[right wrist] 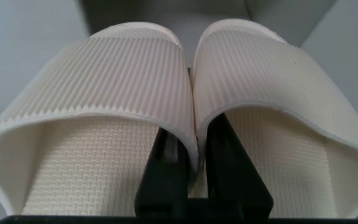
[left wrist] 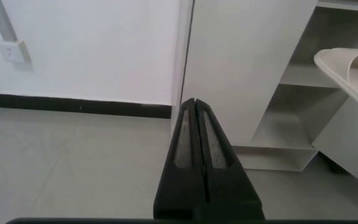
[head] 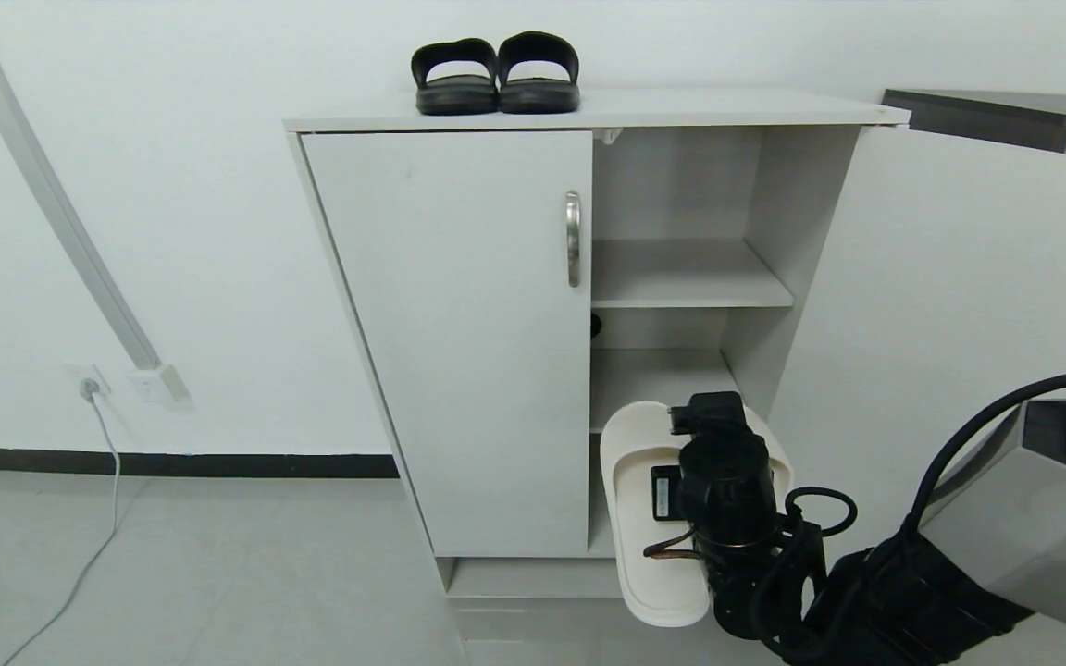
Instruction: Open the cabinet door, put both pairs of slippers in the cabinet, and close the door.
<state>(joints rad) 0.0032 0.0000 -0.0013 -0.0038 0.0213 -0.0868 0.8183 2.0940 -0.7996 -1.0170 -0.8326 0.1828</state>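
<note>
The cabinet (head: 445, 351) has its right door (head: 949, 296) open. The right gripper (right wrist: 194, 163) pinches the white slippers (head: 641, 504) together at the cabinet's open lower half, seemingly not yet inside. The black slippers (head: 496, 79) sit on top of the cabinet. The left gripper (left wrist: 196, 134) is closed and empty. Closing the door is not yet done.

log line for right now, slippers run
right hand: shut on white slippers, before open compartment | left hand: shut, empty | black slippers: on cabinet top | right door: open
</note>
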